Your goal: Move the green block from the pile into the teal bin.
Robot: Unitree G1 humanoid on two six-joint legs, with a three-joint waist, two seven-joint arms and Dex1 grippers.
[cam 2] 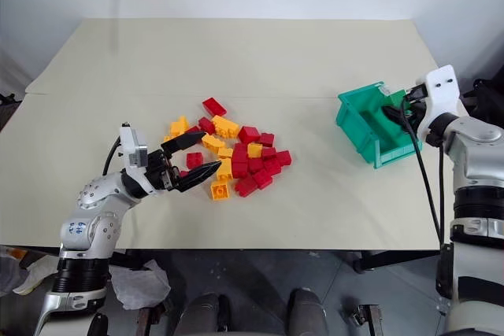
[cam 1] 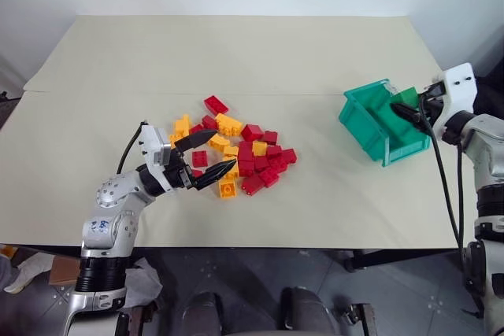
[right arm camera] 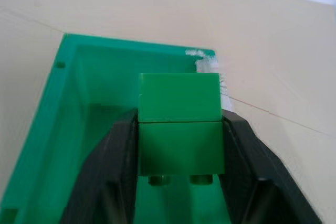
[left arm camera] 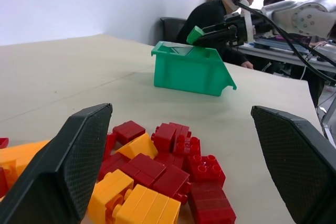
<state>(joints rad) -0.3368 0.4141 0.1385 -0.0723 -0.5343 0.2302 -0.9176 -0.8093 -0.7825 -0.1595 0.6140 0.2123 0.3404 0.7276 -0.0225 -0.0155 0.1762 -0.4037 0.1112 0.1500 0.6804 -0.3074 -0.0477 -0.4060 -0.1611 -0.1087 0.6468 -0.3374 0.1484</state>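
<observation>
The green block [right arm camera: 178,103] sits between the two black fingers of my right gripper [right arm camera: 178,124], which is opening. It hangs over the open top of the teal bin [cam 1: 370,127] at the table's right side, above the bin's back edge. The pile [cam 1: 244,155] of red and yellow bricks lies mid-table. My left gripper [cam 1: 224,150] is open at the pile's left edge, well above the table, with nothing between its fingers [left arm camera: 79,156]. The left wrist view looks across the pile to the teal bin [left arm camera: 189,72] and the green block [left arm camera: 194,34] above it.
The beige table [cam 1: 236,53] stretches wide behind the pile, and its front edge runs close to my arms. The bin stands near the right edge. Beyond the table, a person [left arm camera: 215,14] sits at a desk.
</observation>
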